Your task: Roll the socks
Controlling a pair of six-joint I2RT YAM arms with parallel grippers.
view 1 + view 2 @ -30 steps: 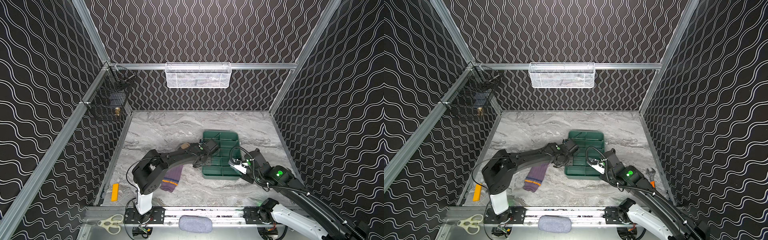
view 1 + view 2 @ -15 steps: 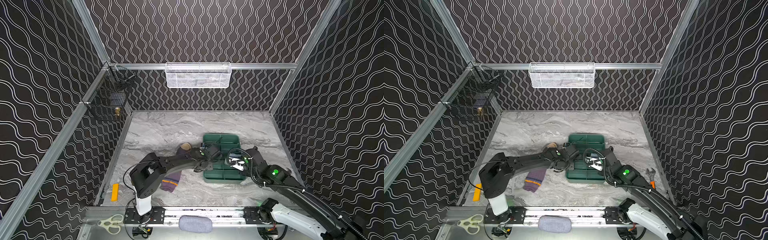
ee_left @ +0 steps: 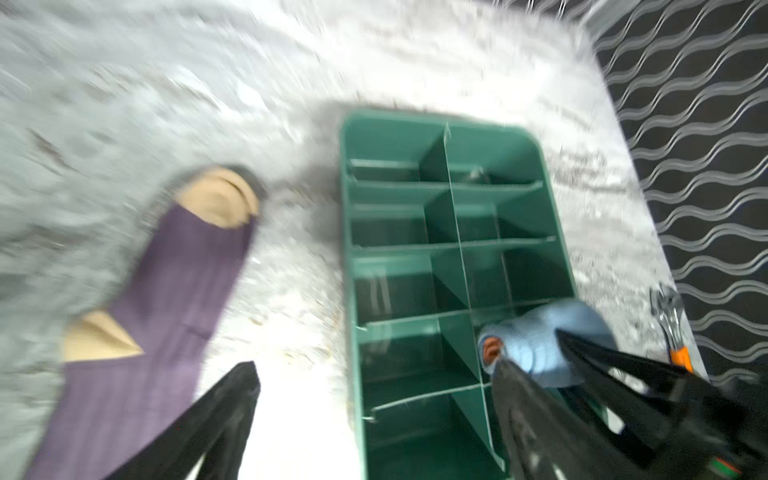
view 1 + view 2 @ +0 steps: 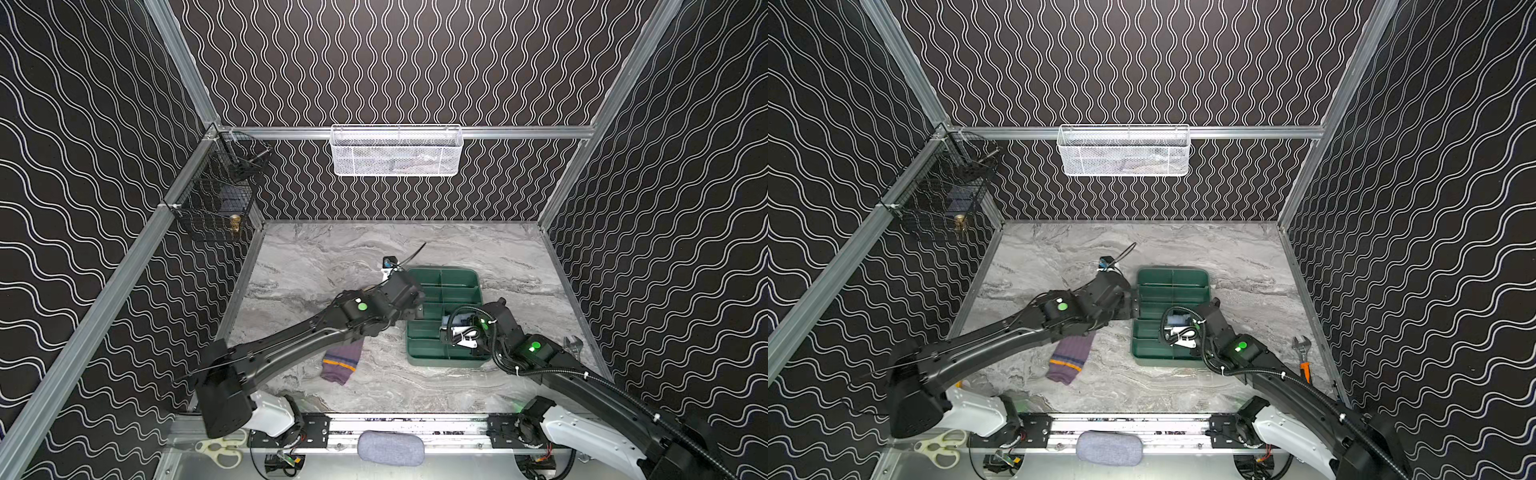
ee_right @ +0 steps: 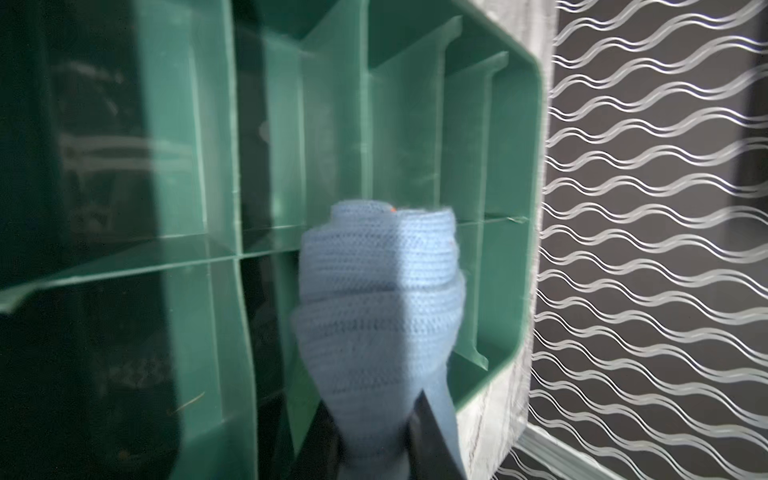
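While the right claw [image 5: 374, 415] pinches the rolled light blue sock [image 5: 378, 291] by its lower end, the left claw [image 3: 374, 365] stands wide open, nothing between its fingers [image 3: 224, 415].

Blue roll: tight, a speck of orange at its core. It is held over the green tray [image 4: 440, 271], above the right-hand row of compartments, toward the tray's near end. Whether it touches the tray's bottom, cannot tell.

Left claw: high over the tray's left wall, one finger over bare worktop [image 4: 332, 257], one over the compartments, near the blue roll.

Purple sock [image 4: 340, 361]: flat and unrolled on the worktop, left of the tray and apart from it. Its striped end points toward the front edge, and its middle is hidden under the left arm in both top views. The left wrist view shows its tan toe and heel.

Wrench [image 4: 1302, 353], orange handle: near the worktop's right edge.

Scissors [image 4: 220, 451] and grey pad [image 4: 390, 448]: on the front rail, off the worktop.
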